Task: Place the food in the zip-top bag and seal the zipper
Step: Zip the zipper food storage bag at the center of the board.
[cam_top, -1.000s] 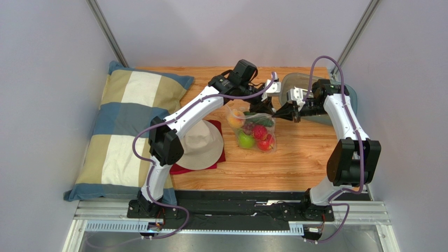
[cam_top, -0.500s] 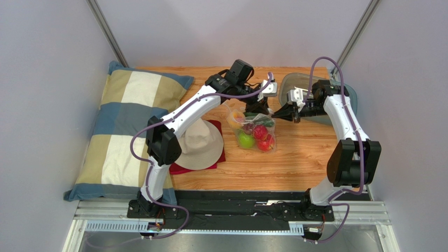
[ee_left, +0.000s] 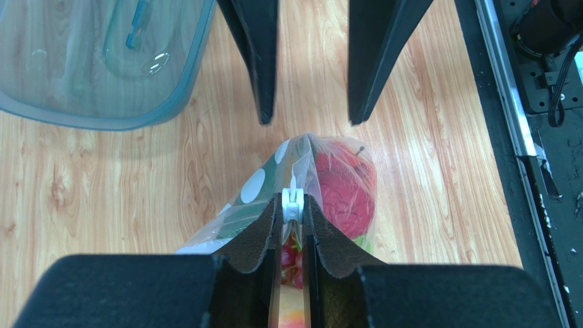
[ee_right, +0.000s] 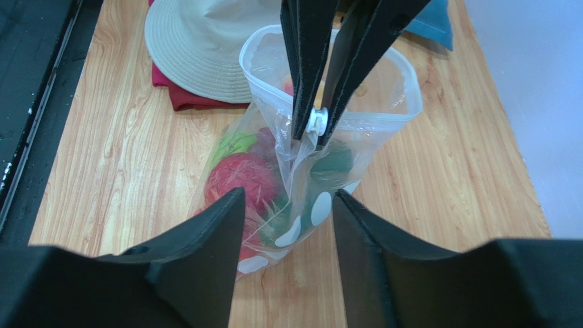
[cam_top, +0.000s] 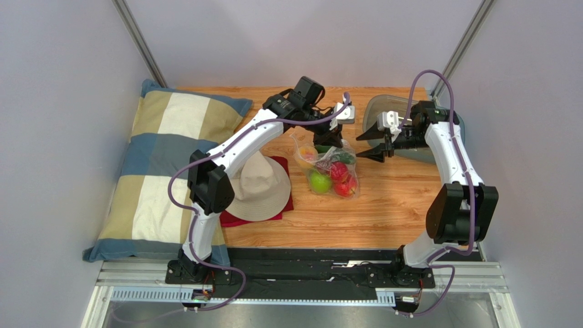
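The zip-top bag point(cam_top: 330, 171), clear with white polka dots, stands on the wooden table with the food point(cam_top: 319, 182) inside: green, red and orange balls and a dark green piece. In the left wrist view a red ball point(ee_left: 345, 188) shows through the plastic. My left gripper point(ee_left: 293, 205) is shut on the zipper's white slider point(ee_right: 317, 121) at the top of the bag. Beyond it the bag's mouth point(ee_right: 328, 51) stands open in a loop. My right gripper point(ee_right: 287, 195) is open just right of the bag, touching nothing.
A grey translucent oval tray point(cam_top: 404, 109) lies behind the right gripper at the back right. A beige hat point(cam_top: 263, 188) on a red cloth point(cam_top: 236, 220) sits left of the bag. A striped pillow point(cam_top: 171, 171) fills the left side.
The right gripper has opened and let go of the bag's edge. The left gripper has slid leftward along the bag's top, still shut on the slider.
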Controlling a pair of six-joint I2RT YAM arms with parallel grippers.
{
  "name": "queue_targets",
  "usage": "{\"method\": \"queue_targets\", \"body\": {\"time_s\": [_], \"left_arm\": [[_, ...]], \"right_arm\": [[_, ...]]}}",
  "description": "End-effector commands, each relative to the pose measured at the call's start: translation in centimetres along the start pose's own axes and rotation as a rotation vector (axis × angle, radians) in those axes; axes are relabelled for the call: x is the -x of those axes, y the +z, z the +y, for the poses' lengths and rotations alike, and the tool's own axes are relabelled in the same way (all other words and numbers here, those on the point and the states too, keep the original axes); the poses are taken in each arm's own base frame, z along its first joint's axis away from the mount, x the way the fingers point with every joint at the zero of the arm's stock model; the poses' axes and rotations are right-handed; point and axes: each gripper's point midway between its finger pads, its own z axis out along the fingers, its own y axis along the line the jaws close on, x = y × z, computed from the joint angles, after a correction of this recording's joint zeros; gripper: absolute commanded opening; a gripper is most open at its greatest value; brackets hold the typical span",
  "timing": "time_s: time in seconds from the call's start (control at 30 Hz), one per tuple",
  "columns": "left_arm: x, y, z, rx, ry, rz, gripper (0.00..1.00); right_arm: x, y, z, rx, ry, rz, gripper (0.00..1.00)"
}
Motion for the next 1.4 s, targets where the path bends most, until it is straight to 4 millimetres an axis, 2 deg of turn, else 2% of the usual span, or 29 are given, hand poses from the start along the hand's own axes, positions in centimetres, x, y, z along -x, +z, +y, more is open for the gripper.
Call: {"method": "queue_targets", "body": {"time_s": [0.0, 0.13, 0.27, 0.37, 0.6, 0.9, 1.0, 1.03, 1.07, 1.2, 1.37], "left_arm": [[3.7, -2.1, -0.2, 0.027, 0.078, -0.056, 0.00], [4.3, -1.7, -0.7, 0.018, 0.086, -0.062, 0.00], [4.5, -1.8, -0.6, 0.024, 0.082, -0.065, 0.00], [4.9, -1.9, -0.6, 0.028, 0.085, -0.072, 0.00], [5.4, -1.8, -0.7, 0.028, 0.090, -0.077, 0.00], [5.4, -1.6, -1.1, 0.021, 0.101, -0.070, 0.00], [5.5, -1.4, -1.4, 0.015, 0.114, -0.068, 0.00], [5.5, -1.5, -1.5, 0.016, 0.119, -0.066, 0.00], [5.4, -1.4, -1.4, 0.018, 0.120, -0.063, 0.00], [4.6, -1.5, -1.0, 0.044, 0.113, -0.031, 0.00], [1.9, -2.1, 0.0, 0.064, 0.082, 0.015, 0.03]], "right_arm": [[3.9, -0.5, 3.4, 0.046, 0.269, -0.067, 0.56], [4.2, -0.2, 3.6, 0.063, 0.260, -0.062, 0.57], [4.2, 0.2, 3.9, 0.083, 0.261, -0.055, 0.48], [4.1, 0.4, 3.7, 0.092, 0.268, -0.054, 0.48], [4.0, 1.0, 3.5, 0.115, 0.270, -0.045, 0.36], [3.7, 1.1, 2.8, 0.115, 0.310, -0.033, 0.34], [3.8, 1.1, 2.4, 0.106, 0.319, -0.032, 0.25], [3.7, 1.1, 2.4, 0.105, 0.319, -0.029, 0.10], [3.7, 1.1, 2.3, 0.103, 0.313, -0.028, 0.00], [3.5, 1.2, 2.7, 0.104, 0.316, -0.029, 0.00], [3.7, 0.6, 2.7, 0.069, 0.299, -0.037, 0.00]]}}
